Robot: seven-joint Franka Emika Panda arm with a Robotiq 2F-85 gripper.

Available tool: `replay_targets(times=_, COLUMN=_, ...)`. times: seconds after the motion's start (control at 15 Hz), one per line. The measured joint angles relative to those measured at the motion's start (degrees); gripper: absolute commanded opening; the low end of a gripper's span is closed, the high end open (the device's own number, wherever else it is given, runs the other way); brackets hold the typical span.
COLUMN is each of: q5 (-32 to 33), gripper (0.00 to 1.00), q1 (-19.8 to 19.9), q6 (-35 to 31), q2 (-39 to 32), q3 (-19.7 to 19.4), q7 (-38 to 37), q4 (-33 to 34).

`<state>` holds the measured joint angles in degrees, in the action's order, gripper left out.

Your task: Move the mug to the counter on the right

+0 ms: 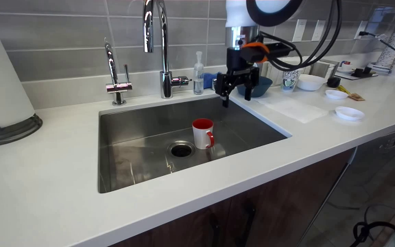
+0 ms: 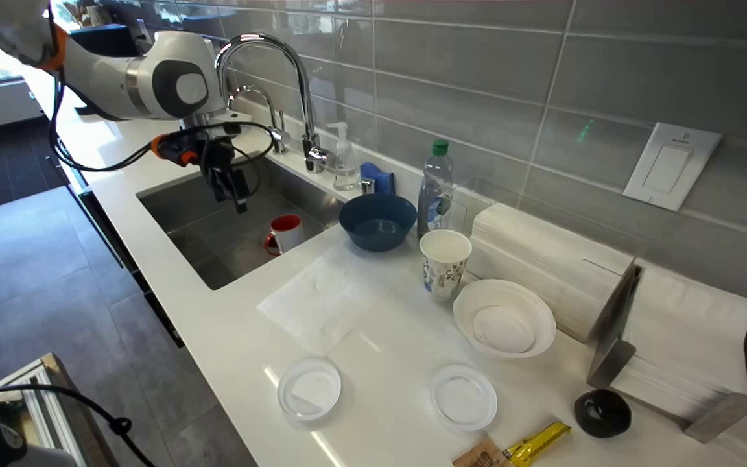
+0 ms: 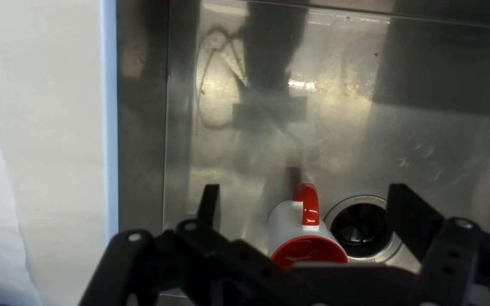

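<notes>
The mug (image 1: pixel 201 139) is white outside with a red interior and red handle. It stands upright in the steel sink (image 1: pixel 142 137), beside the drain; it also shows in an exterior view (image 2: pixel 292 240). My gripper (image 1: pixel 237 100) is open and empty, above the sink and higher than the mug. In the wrist view (image 3: pixel 304 187) the mug (image 3: pixel 285 221) lies below, between the spread fingers, handle pointing up the picture; part of its rim is hidden by the gripper. The white counter (image 2: pixel 386 344) lies beside the sink, with a thin white sheet (image 2: pixel 325 298) on it.
A blue bowl (image 2: pixel 379 224), patterned paper cup (image 2: pixel 445 263), white bowl (image 2: pixel 503 318) and soap bottle (image 2: pixel 437 185) stand along the counter's back. Two white lids (image 2: pixel 309 389) lie farther along. The tall faucet (image 1: pixel 165 51) and a soap dispenser (image 1: pixel 198 75) rise behind the sink.
</notes>
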<state>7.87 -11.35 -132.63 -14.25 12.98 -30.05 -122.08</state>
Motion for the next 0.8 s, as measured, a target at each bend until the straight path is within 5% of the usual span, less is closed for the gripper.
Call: replay_targets(times=0.8, q5=0.1, gripper=1.0, q1=-0.5, q6=0.0, q2=-1.6, q3=-0.8, q7=0.5, q4=1.9)
